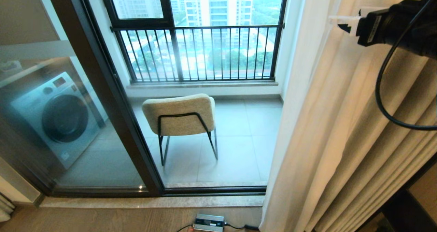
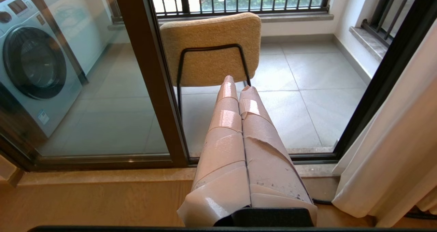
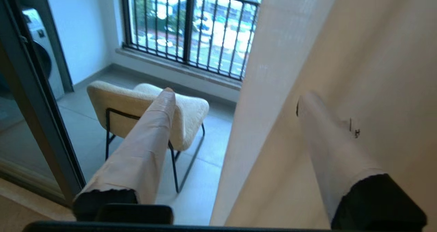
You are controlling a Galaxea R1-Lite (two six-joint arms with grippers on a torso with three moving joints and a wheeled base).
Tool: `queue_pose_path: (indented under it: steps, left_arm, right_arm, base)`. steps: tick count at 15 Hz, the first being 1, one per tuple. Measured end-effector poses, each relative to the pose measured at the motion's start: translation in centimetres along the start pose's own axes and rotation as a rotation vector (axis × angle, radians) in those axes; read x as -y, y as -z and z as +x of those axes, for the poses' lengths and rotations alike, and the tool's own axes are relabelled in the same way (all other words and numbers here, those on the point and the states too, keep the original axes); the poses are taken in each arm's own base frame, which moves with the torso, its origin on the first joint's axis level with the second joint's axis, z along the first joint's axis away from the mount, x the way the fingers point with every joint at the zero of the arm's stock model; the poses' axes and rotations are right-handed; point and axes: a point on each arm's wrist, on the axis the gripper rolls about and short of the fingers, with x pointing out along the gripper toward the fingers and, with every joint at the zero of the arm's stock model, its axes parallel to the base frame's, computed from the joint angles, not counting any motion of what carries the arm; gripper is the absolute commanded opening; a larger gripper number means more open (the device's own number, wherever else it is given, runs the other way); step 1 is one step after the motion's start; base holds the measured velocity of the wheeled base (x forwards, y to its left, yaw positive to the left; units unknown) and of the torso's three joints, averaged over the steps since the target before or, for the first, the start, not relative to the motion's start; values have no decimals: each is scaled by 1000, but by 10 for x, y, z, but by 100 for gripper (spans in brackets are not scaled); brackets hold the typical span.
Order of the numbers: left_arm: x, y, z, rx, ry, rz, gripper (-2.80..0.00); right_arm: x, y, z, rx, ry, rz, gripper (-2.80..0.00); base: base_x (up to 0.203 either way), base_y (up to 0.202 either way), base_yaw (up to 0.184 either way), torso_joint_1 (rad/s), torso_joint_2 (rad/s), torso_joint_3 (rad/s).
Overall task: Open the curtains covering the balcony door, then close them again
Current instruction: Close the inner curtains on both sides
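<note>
Right gripper (image 3: 235, 105), fingers spread, straddles the curtains' (image 1: 341, 140) edge; cream pleats hang vertically, bunched right of the balcony door (image 1: 102, 88).

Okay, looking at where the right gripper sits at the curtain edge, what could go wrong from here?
1. The right gripper is open astride the curtains' edge, both fingers in front of the fabric; closing may catch only a thin fold that slips out.
2. The black cable loops against the drape and might snag a pleat.
3. The power brick and its lead lie on the floor at the curtain hem, where dragged fabric could catch.
</note>
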Motion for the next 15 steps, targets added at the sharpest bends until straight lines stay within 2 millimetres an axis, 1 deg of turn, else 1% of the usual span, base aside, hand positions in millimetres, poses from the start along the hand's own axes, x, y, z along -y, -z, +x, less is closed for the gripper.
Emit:
queue_pose_path:
  steps: [3, 6, 8, 10, 11, 12, 15]
  left_arm:
    - [0, 0, 0, 0, 0, 0, -280]
    - [0, 0, 0, 0, 0, 0, -280]
    - [0, 0, 0, 0, 0, 0, -280]
    - [0, 0, 0, 0, 0, 0, -280]
    - [0, 0, 0, 0, 0, 0, -280]
    - [0, 0, 0, 0, 0, 0, -280]
    - [0, 0, 0, 0, 0, 0, -280]
  right_arm:
    - [2, -4, -13, -48, 37, 2, 0]
    - [0, -4, -33, -118, 31, 11, 0]
    - [1, -7, -37, -103, 40, 8, 0]
    - [5, -9, -33, -81, 54, 3, 0]
    - [8, -10, -27, -60, 64, 2, 0]
    - [10, -9, -20, -38, 73, 0, 0]
    - [16, -3, 11, 16, 88, -6, 0]
  base:
    - [0, 0, 0, 0, 0, 0]
    - [0, 0, 0, 0, 0, 0]
    - [0, 0, 0, 0, 0, 0]
    - [0, 0, 0, 0, 0, 0]
    - [0, 0, 0, 0, 0, 0]
    - [0, 0, 0, 0, 0, 0]
    - [0, 0, 0, 0, 0, 0]
